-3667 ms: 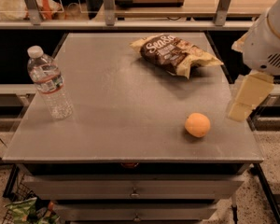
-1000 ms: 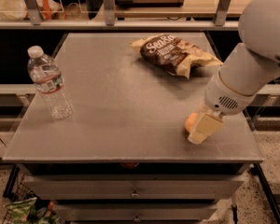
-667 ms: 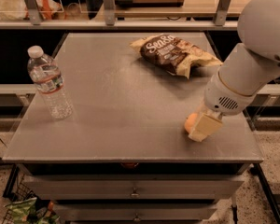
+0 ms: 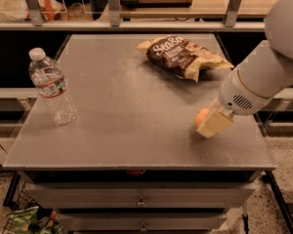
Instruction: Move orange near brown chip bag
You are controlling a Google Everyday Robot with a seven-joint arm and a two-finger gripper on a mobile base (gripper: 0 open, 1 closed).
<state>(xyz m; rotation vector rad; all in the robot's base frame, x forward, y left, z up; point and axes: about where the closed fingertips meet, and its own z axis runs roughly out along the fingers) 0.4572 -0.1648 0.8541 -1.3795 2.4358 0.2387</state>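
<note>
A grey metal table [image 4: 127, 106] with drawers under its front edge fills most of the view. The white robot arm [image 4: 263, 77] reaches in from about 3 o'clock, slanting down toward the tabletop. The brown chip bag [image 4: 180, 56] lies flat near the far edge, at about 1 o'clock from the table's middle. A clear plastic water bottle [image 4: 51, 87] with a white cap stands upright at about 9 o'clock, well apart from everything else. The cream-coloured gripper [image 4: 214, 124] is down at the tabletop at about 4 o'clock, right against the orange [image 4: 201, 116]. It grips the fruit. The orange peeks out on the gripper's left side, well short of the bag, which lies toward 11 o'clock from it.
</note>
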